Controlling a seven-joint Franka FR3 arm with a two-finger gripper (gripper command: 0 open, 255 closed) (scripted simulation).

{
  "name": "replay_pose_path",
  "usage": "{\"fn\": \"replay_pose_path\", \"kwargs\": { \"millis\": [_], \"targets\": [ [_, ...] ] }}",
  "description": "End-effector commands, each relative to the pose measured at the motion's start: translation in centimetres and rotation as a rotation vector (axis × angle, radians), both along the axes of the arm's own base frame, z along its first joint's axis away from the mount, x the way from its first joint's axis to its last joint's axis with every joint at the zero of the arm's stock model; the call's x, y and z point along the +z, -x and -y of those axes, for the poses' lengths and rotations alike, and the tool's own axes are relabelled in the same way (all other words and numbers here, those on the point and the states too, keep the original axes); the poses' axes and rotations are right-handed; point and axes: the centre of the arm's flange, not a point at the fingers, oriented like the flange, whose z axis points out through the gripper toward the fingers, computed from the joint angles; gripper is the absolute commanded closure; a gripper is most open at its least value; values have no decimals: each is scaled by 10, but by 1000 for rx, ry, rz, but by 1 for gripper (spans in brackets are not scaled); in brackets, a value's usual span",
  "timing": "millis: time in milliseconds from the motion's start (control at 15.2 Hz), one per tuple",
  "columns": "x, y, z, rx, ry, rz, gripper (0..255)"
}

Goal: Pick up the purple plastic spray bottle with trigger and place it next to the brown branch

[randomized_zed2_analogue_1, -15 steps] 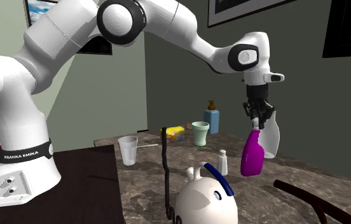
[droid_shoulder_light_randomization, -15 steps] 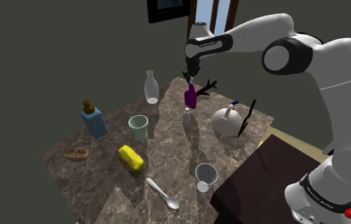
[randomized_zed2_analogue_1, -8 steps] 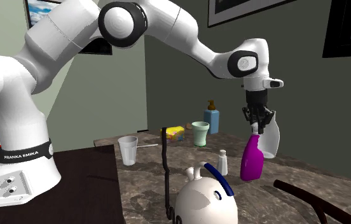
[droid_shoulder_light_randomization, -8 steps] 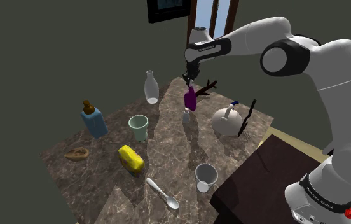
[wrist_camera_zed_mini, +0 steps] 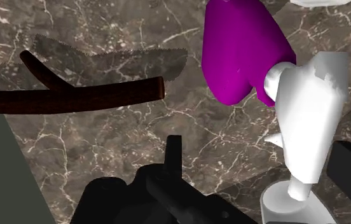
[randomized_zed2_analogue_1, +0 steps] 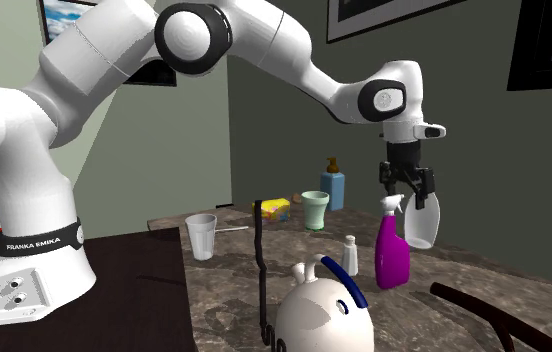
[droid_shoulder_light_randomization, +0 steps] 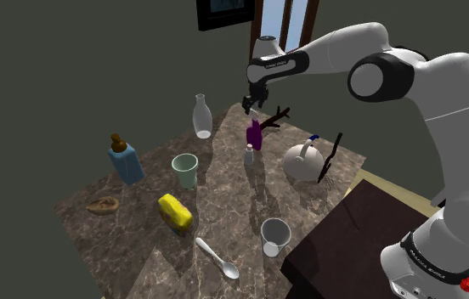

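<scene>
A white robot arm reaches over a marble-patterned table (droid_shoulder_light_randomization: 131,222) set with small household things. Its black gripper (randomized_zed2_analogue_1: 407,186) hangs just above a purple spray bottle (randomized_zed2_analogue_1: 392,256), with its two fingers spread apart and not pinching anything.

The spray bottle stands upright on the table, its white trigger head (randomized_zed2_analogue_1: 392,206) just under the gripper. In the wrist view, the trigger head sits between the open fingers, closer to one of them. The bottle is just beside a dark brown forked branch (droid_shoulder_light_randomization: 275,116), which lies on the table near the far edge in the shoulder view. Bare table top shows between the two in the wrist view.

A small white shaker (droid_shoulder_light_randomization: 249,154) stands close to the spray bottle. A white teapot (droid_shoulder_light_randomization: 302,161) with a blue handle sits nearer the robot's stand, with a thin black brush (droid_shoulder_light_randomization: 330,159) next to it. Farther toward the shoulder view's left are a clear glass bottle (droid_shoulder_light_randomization: 202,117), a pale green cup (droid_shoulder_light_randomization: 185,170) and a blue bottle (droid_shoulder_light_randomization: 126,160) with a brown top. Near the front edge lie a yellow sponge (droid_shoulder_light_randomization: 174,212), a spoon (droid_shoulder_light_randomization: 217,257) and a clear tumbler (droid_shoulder_light_randomization: 275,236).
</scene>
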Motion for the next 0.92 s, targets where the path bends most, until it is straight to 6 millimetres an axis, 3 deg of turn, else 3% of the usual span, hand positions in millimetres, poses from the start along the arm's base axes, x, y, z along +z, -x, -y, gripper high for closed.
{"fn": "replay_pose_path", "kwargs": {
  "millis": [0,66,330,858],
  "targets": [
    [0,0,0,0,0,0,0],
    [0,0,0,0,0,0,0],
    [50,7,-1,0,0,0,0],
    [50,7,-1,0,0,0,0]
  ]
}}
